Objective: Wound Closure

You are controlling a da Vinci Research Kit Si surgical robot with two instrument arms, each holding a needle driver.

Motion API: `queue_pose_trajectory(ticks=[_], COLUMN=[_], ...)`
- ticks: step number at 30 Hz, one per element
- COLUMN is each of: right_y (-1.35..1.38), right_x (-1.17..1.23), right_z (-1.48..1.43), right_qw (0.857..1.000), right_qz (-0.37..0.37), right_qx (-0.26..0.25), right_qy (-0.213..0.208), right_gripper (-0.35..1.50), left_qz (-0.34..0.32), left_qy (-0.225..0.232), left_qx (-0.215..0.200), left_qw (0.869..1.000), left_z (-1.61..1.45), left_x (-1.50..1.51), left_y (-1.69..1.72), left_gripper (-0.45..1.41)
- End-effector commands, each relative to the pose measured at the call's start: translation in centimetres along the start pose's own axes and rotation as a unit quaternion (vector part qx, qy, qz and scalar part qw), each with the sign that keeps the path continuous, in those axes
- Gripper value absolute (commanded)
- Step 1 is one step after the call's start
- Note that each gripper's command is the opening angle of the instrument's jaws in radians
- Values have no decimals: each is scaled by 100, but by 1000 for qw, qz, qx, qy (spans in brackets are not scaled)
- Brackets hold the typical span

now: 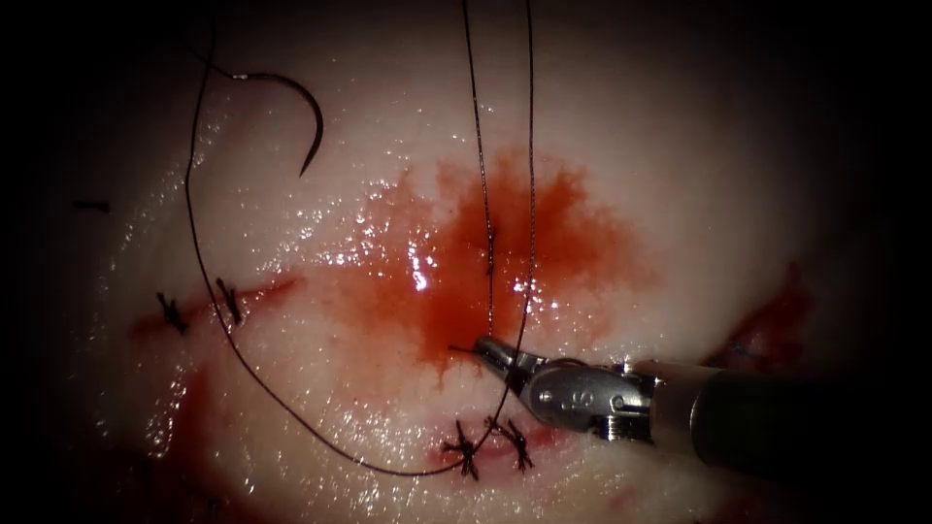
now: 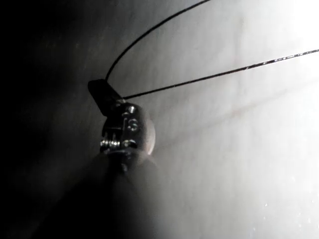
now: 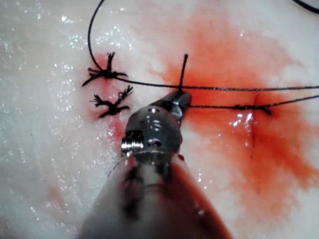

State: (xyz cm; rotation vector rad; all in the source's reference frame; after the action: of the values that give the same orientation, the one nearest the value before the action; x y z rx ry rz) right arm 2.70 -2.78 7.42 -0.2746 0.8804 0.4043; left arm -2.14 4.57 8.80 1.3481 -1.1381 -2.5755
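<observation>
The curved needle (image 1: 309,114) lies free on the tissue (image 1: 680,194) at the upper left, held by neither tool and not in the tissue. Its thread (image 1: 199,262) sweeps down the left side to a knotted stitch (image 1: 466,451) at the bottom. From that area two strands (image 1: 530,194) rise straight out of the top of the endoscope view. My right tool (image 1: 490,351) comes in from the right, jaws shut on the thread beside them, a short tail poking past its tip (image 3: 184,67). In the left wrist view my left tool (image 2: 103,94) is shut on the thread (image 2: 219,74), two strands leaving it.
Red fluid (image 1: 485,252) pools over the middle of the tissue. A second knot (image 1: 513,439) sits beside the first, and both knots (image 3: 107,87) are close to the right tool. Two older stitches (image 1: 199,308) cross the cut at the left. A cut thread end (image 1: 92,206) lies far left.
</observation>
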Motion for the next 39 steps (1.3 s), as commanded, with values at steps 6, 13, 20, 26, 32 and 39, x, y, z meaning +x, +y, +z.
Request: queue_pose_trajectory(ticks=[6, 13, 20, 26, 32, 39], right_y=[-13, 8, 32, 58, 101, 134], right_x=[-2, 7, 16, 13, 14, 22], right_z=[6, 7, -9, -28, -29, -13], right_qw=[1000, 999, 998, 996, 994, 988], right_qz=[0, 16, 27, 33, 44, 78], right_qx=[3, 8, 10, 30, 65, 109], right_qy=[0, 46, 64, 71, 79, 81], right_gripper=[-35, 93, 146, 148, 148, 141], left_qz=[0, -17, -113, -183, -199, -202], left_qy=[1, 29, 169, 293, 358, 350], left_qx=[2, -1, -66, -148, -217, -286], left_qw=[1000, 999, 977, 927, 886, 869], left_z=[10, -6, -64, -154, -221, -260], left_x=[-3, 23, 86, 161, 198, 211], left_y=[-4, 10, 38, 69, 102, 163], left_gripper=[-45, -45, -45, -45, -45, -45])
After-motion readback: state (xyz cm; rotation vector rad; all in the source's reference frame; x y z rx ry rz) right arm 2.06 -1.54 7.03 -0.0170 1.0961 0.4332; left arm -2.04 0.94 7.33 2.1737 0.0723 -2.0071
